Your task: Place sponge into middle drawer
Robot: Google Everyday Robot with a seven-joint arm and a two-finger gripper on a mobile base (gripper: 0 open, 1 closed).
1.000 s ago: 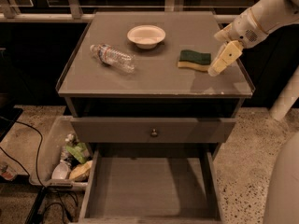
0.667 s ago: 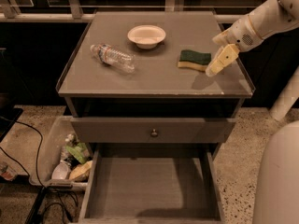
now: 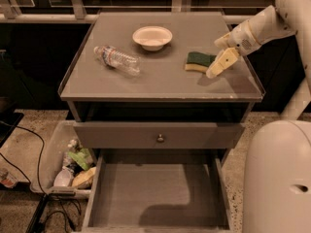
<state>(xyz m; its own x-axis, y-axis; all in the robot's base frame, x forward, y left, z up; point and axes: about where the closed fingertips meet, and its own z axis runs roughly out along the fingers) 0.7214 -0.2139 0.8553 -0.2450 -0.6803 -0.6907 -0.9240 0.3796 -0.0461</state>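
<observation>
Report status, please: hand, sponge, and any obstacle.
Hand just right of sponge. Sponge lies on cabinet top. Middle drawer open below. Bowl and bottle off to the left, not in the way.

Grey counter (image 3: 165, 81), flat, with a thin raised lip along its edges. Carries 3 things, all apart from one another. Toward the back, near the middle: white bowl (image 3: 152, 37), upright. At left: clear plastic water bottle (image 3: 116, 59), lying on its side, set at a slant. At right: sponge (image 3: 198, 61), lying flat, dark green face up over yellow foam. Just beside the sponge's right end, low over the counter: gripper (image 3: 221, 64).
</observation>
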